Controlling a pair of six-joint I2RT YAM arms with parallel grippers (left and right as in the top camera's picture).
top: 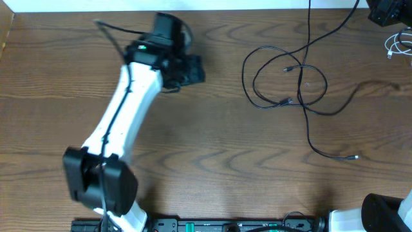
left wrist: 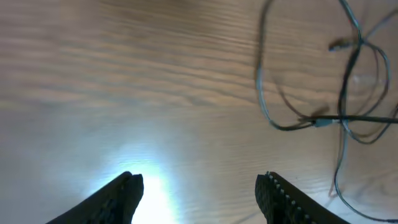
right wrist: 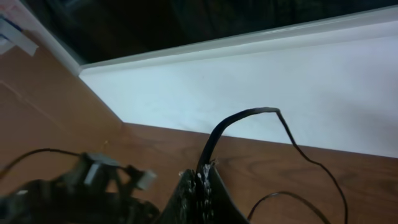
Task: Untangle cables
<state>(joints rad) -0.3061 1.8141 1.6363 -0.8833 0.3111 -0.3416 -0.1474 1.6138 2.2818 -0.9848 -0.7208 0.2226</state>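
Note:
Thin black cables (top: 286, 80) lie in tangled loops on the wooden table right of centre, with small plugs at their ends. One end (top: 351, 156) trails toward the front. Two strands run off the far edge. A white cable (top: 399, 44) lies at the far right edge. My left gripper (top: 193, 67) is open and empty, well left of the loops. In the left wrist view its fingers (left wrist: 199, 183) hover above bare wood, with the loops (left wrist: 348, 93) ahead to the right. My right gripper (right wrist: 202, 183) is shut on a black cable (right wrist: 249, 113) that arches up out of the jaws.
The left arm (top: 122, 116) stretches diagonally across the left half of the table. The right arm's head (top: 389, 11) sits at the far right corner and its base (top: 383, 212) at the front right. A white wall ledge (right wrist: 261, 81) borders the table's far edge.

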